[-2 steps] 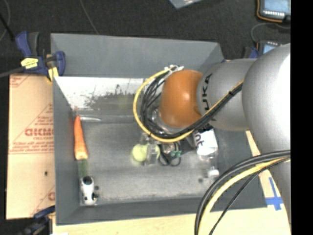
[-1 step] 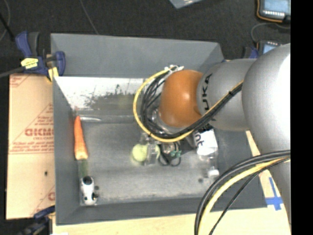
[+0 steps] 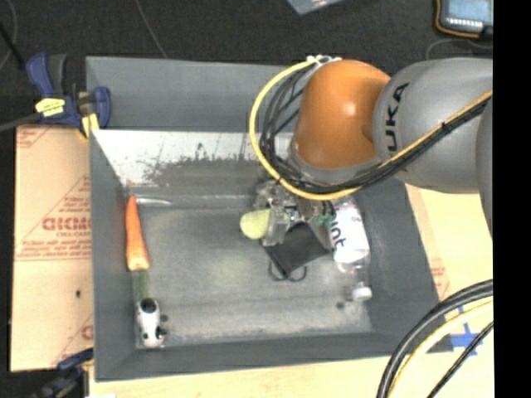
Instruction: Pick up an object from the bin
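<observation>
Orange wrist cover [image 3: 336, 114], ringed by yellow and black cables, sits closest to the lens and hides most of the gripper [image 3: 279, 215]; whether that gripper is clenched or released cannot be told. It is right beside a pale yellow-green ball [image 3: 254, 225] in the middle of the grey bin [image 3: 207, 305]. Partly covered just right of the ball lie a flat black object [image 3: 290, 257] and a clear bottle [image 3: 350, 237] with unreadable lettering. The arm [image 3: 431, 131] reads "KUKA". An orange carrot-shaped thing [image 3: 134, 235] lies far left.
</observation>
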You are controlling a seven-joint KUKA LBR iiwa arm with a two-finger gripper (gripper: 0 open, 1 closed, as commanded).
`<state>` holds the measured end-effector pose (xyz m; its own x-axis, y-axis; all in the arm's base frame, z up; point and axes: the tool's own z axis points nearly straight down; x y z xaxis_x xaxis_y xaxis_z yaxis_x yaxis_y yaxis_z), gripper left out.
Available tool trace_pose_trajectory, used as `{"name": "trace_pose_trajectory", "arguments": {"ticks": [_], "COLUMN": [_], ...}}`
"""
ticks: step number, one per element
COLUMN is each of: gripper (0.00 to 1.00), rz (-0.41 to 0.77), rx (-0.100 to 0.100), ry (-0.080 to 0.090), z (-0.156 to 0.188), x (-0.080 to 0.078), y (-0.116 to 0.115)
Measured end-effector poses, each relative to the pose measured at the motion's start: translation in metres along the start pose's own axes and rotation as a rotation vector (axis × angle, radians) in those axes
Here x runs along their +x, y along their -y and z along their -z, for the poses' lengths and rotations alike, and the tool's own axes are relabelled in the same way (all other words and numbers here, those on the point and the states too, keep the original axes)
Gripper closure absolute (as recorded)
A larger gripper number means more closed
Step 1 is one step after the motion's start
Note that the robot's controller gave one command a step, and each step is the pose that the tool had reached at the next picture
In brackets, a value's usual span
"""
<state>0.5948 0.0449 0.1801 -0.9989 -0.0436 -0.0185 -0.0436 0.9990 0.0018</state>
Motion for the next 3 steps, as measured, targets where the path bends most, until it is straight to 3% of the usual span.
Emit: {"name": "trace_pose_trajectory", "arguments": {"ticks": [1,2,3], "gripper": [1.00,1.00,1.00], "rz": [0.000,-0.018,0.015], "rx": [0.000,-0.001,0.001], "ry": [0.000,-0.009,0.010], "z": [0.000,0.032,0.209], "x": [0.000,0.000,0.000], "y": [0.000,-0.003,0.004]}}
